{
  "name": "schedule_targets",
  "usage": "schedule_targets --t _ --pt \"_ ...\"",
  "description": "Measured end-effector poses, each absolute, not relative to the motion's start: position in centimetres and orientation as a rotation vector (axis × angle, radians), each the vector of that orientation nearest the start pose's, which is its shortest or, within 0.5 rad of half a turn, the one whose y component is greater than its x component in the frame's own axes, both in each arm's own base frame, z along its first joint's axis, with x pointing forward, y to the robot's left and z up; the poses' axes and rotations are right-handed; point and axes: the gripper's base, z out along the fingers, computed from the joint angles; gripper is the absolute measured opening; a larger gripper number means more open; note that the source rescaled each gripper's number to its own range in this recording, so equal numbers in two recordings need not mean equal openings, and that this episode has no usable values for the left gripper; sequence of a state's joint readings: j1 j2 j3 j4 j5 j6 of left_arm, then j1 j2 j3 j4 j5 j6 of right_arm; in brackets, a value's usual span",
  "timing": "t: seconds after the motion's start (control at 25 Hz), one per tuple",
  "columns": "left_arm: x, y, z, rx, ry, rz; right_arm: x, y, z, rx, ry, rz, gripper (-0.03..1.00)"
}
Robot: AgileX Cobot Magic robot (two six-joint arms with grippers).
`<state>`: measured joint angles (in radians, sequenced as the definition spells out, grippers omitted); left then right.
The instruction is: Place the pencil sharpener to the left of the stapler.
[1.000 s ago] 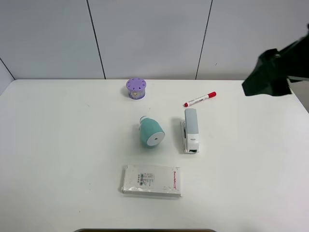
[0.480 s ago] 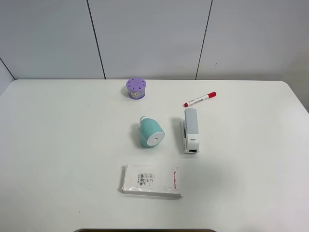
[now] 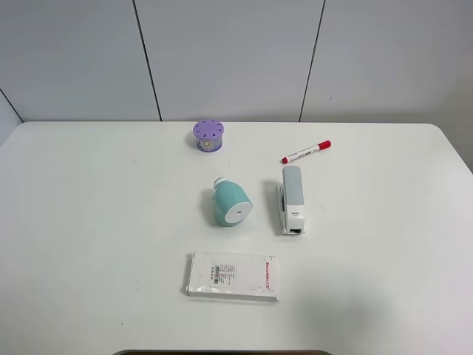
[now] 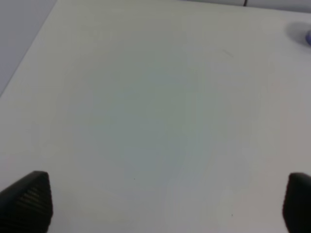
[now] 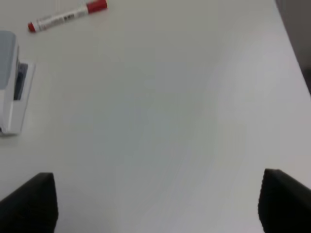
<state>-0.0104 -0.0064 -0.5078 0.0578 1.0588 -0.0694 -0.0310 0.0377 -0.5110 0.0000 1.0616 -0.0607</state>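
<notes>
Both grippers, left (image 4: 165, 204) and right (image 5: 155, 204), are hanging spread wide and empty while the teal pencil sharpener (image 3: 231, 202), lying on its rounded side just left of the stapler (image 3: 292, 199), is risking a roll if nudged.

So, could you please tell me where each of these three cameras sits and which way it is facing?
Exterior high: mounted above the near edge, looking down at the table with pencil sharpener, stapler and marker; no arm shows.
Left wrist: on the left arm, facing bare tabletop; only the left gripper shows, jaws wide apart.
Right wrist: on the right arm, facing the stapler's end and the marker; the right gripper shows, jaws apart.
Shared: the exterior and right wrist views both show stapler and marker.
</notes>
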Motion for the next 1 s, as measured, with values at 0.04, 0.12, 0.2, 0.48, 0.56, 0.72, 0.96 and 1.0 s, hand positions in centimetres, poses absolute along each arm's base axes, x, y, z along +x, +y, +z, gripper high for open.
schedule_targets --t 0.04,0.12,0.2,0.48,0.56,0.72,0.96,1.0 --pt "-0.67 0.47 27.96 -0.063 2.026 0.019 -0.40 0.01 27.91 -0.035 2.054 -0.060 0.59" --pt "-0.67 0.47 27.96 -0.063 2.026 0.019 -0.59 0.02 27.83 -0.035 2.044 -0.061 0.59" --pt "-0.67 0.47 27.96 -0.063 2.026 0.019 -0.58 0.02 27.81 -0.040 2.044 -0.058 0.59" --pt "-0.67 0.47 27.96 -0.063 2.026 0.019 -0.57 0.01 27.78 -0.055 2.045 -0.048 0.59" --pt "-0.67 0.47 27.96 -0.063 2.026 0.019 -0.57 0.01 27.78 -0.055 2.045 -0.048 0.59" --pt "-0.67 0.47 27.96 -0.063 2.026 0.019 -0.57 0.01 27.78 -0.055 2.045 -0.048 0.59" --pt "-0.67 0.47 27.96 -0.063 2.026 0.019 -0.57 0.01 27.78 -0.055 2.045 -0.048 0.59" --pt "-0.67 0.47 27.96 -0.063 2.026 0.019 -0.57 0.01 27.78 -0.055 2.045 -0.048 0.59"
